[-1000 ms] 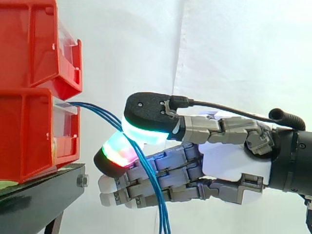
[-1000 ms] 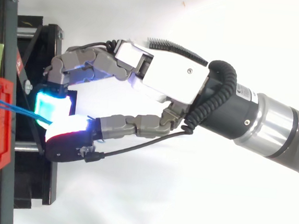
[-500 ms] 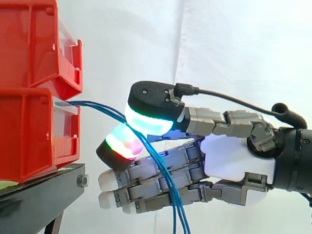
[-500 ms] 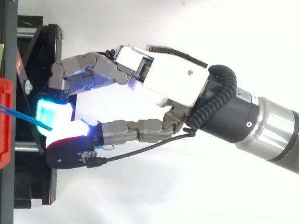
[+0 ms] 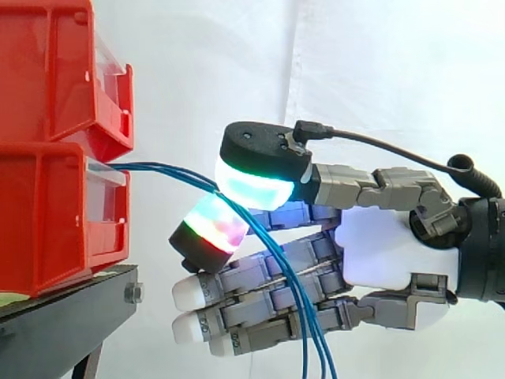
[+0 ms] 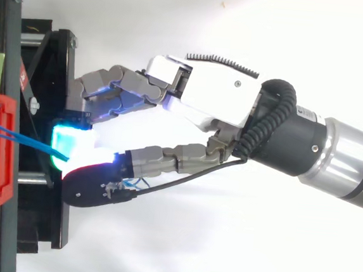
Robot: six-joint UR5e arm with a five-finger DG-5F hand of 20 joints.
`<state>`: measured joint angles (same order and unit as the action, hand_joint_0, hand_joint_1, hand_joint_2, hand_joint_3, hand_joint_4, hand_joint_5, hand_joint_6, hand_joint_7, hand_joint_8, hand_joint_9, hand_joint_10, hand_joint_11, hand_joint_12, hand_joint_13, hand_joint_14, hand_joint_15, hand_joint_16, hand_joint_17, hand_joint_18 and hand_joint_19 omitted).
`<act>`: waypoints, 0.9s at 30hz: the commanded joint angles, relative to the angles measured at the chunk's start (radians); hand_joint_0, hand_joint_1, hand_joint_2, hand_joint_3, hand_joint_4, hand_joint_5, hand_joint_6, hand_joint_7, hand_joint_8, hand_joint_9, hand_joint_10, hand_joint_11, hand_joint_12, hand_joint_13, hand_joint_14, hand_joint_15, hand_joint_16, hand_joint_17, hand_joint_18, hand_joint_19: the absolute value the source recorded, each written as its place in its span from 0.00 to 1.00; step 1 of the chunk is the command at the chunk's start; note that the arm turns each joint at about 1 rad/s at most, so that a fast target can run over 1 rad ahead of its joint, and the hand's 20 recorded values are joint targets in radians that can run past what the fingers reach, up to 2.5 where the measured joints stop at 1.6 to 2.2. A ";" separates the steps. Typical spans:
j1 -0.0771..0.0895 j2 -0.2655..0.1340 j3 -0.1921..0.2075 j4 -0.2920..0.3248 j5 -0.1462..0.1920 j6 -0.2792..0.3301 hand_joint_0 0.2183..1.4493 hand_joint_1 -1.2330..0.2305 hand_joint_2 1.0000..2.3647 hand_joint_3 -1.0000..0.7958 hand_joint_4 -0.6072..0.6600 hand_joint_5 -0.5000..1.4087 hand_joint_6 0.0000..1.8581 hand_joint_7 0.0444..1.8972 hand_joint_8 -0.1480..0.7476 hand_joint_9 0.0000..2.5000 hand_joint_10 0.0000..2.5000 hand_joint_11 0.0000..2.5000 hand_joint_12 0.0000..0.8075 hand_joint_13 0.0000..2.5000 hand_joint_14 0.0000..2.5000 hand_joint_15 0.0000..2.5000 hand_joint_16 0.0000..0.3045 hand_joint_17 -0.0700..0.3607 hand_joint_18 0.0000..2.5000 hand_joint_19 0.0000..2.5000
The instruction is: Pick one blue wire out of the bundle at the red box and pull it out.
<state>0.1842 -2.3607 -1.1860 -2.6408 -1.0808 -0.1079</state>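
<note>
Your robot hand (image 5: 387, 257) pinches blue wires (image 5: 170, 171) between two glowing pads; they trail out of the lower red box (image 5: 47, 213).

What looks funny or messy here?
The blue wires from the red bin all bunch together at the hand's pinching fingers, then dangle across them. It may be gripping several, not one.

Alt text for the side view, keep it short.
The hand pinches blue wires between two glowing pads, just right of stacked red bins on a black stand. The wires run from the lower bin's front to the pinch, then hang down across the fingers, before a white curtain.
</note>
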 commanded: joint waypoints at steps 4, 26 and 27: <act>0.000 0.014 0.000 -0.050 -0.005 0.033 0.31 0.31 0.02 0.56 0.59 0.18 0.46 0.60 0.50 0.34 0.01 0.20 0.48 0.21 0.00 0.08 0.19 0.47 0.18 0.16; 0.000 0.041 0.000 -0.180 -0.028 0.096 0.32 0.30 0.02 0.56 0.59 0.18 0.46 0.62 0.50 0.41 0.01 0.33 0.47 0.25 0.01 0.12 0.19 0.46 0.20 0.17; 0.000 0.041 0.000 -0.180 -0.028 0.096 0.32 0.31 0.02 0.56 0.59 0.18 0.46 0.63 0.50 0.41 0.01 0.34 0.47 0.25 0.01 0.12 0.19 0.46 0.20 0.17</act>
<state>0.1841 -2.3197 -1.1858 -2.8151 -1.1086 -0.0217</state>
